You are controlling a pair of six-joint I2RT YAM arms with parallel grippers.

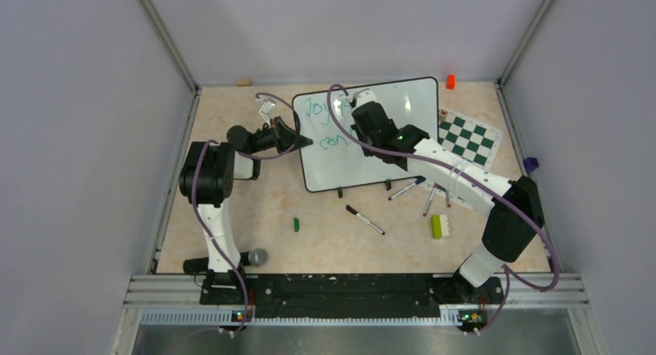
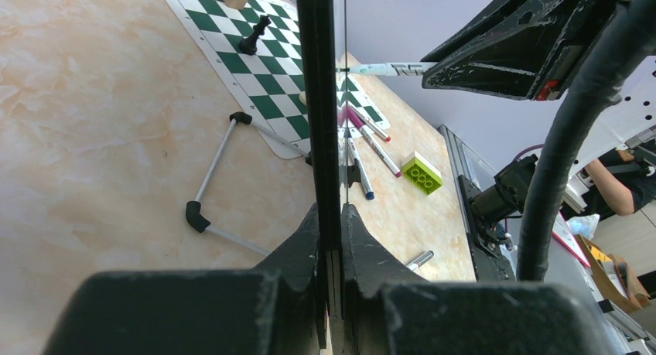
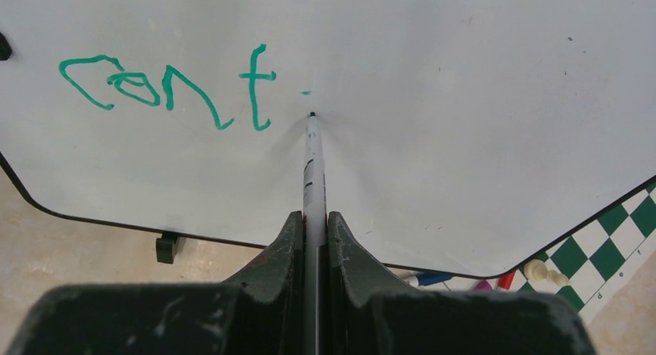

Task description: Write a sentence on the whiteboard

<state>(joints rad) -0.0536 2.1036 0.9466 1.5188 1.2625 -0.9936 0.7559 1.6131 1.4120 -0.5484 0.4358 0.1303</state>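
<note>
Our right jaws are clenched on the marker [image 3: 312, 169], its tip at the whiteboard [image 3: 480, 92] just right of "cont", the sentence [image 3: 166, 88] lying on the whiteboard's left half. Our left jaws grasp the whiteboard's left edge. If we press too hard, the whiteboard may slip or tilt, warping letters; too lightly, strokes may skip.

green "cont" [image 3: 162, 92] on whiteboard [image 3: 480, 76], "Joy" [image 1: 317, 107] above
</note>
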